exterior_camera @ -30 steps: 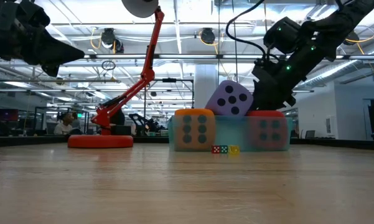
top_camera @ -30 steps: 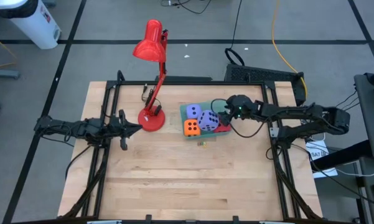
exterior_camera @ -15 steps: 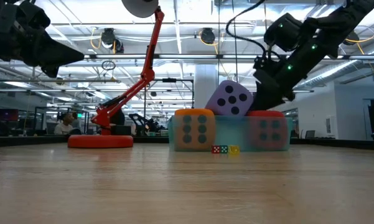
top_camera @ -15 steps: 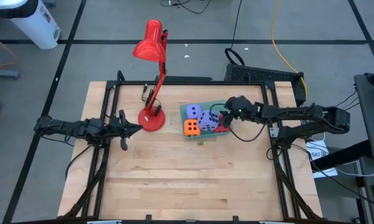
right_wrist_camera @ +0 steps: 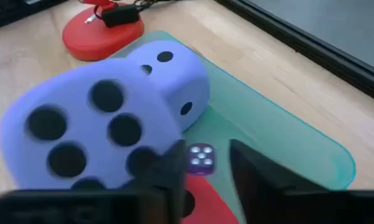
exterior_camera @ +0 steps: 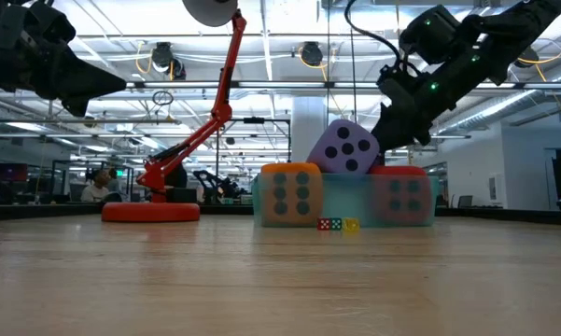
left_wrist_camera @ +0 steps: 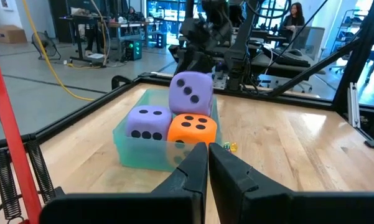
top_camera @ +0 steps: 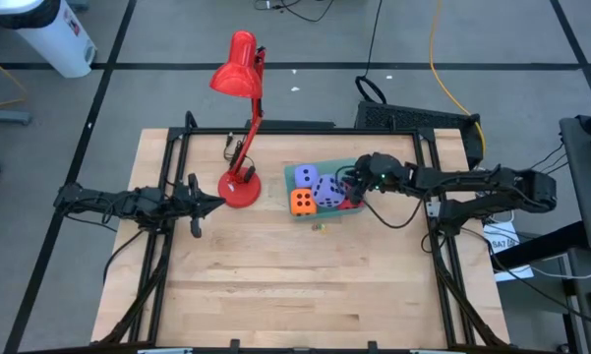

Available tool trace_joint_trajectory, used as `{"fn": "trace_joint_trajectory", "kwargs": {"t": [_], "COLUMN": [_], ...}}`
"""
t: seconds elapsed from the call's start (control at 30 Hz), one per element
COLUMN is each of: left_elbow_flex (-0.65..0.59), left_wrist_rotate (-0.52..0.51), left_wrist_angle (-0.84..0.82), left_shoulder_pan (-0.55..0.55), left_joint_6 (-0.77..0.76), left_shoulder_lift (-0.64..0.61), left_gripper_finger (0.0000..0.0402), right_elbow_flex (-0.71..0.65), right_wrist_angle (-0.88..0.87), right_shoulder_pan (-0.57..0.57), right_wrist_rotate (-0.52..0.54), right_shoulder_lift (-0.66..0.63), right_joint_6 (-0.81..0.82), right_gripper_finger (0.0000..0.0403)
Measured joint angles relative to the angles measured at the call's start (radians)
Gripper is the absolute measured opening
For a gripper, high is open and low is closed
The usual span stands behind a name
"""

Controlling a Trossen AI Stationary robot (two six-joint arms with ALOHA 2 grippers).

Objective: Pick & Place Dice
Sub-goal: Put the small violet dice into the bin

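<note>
Right hand (top_camera: pixel 353 184) narrowly parted above red die (exterior_camera: pixel 403 194); lamp (top_camera: pixel 241 118) beside tray (left_wrist_camera: pixel 127 149).

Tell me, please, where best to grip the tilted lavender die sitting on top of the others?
Probably across two opposite flat faces of the upper lavender die, coming from above on the right gripper's side. It sits tilted, clear above the orange die and red die, so its upper faces are exposed.

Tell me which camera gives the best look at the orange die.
The left wrist view: the orange die fills the near corner of the teal bin, two pipped faces clear. The low view shows one face through the bin wall. The high view shows only its small top. The right wrist view misses it.
</note>
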Motion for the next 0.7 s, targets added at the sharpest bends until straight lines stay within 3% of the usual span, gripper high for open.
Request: {"fn": "trace_joint_trajectory", "kwargs": {"t": [0.13, 0.23, 0.37, 0.5, 0.7], "left_elbow_flex": [0.0, 0.0, 0.0, 0.0, 0.001], "left_wrist_rotate": [0.0, 0.0, 0.0, 0.005, 0.006], "left_wrist_angle": [0.0, 0.002, 0.003, 0.006, 0.128], "left_shoulder_pan": [0.0, 0.0, 0.0, 0.0, 0.0], "left_joint_6": [0.004, 0.004, 0.003, -0.059, -0.07], "left_shoulder_lift": [0.0, 0.0, 0.0, 0.009, 0.12], "left_gripper_finger": [0.0026, 0.0026, 0.0026, 0.0026, 0.002], "right_elbow_flex": [0.0, 0.0, 0.0, 0.0, 0.0], "right_wrist_angle": [-0.015, -0.032, -0.075, -0.026, 0.053], "right_shoulder_pan": [-0.008, -0.032, -0.041, -0.042, -0.022], "right_wrist_rotate": [0.027, 0.025, 0.075, 0.001, 0.014], "right_shoulder_lift": [-0.008, -0.008, -0.008, -0.014, -0.032], "right_joint_6": [0.017, 0.024, 0.021, -0.019, -0.247], "right_gripper_finger": [0.0203, 0.0247, 0.0241, 0.0218, 0.0221]}}
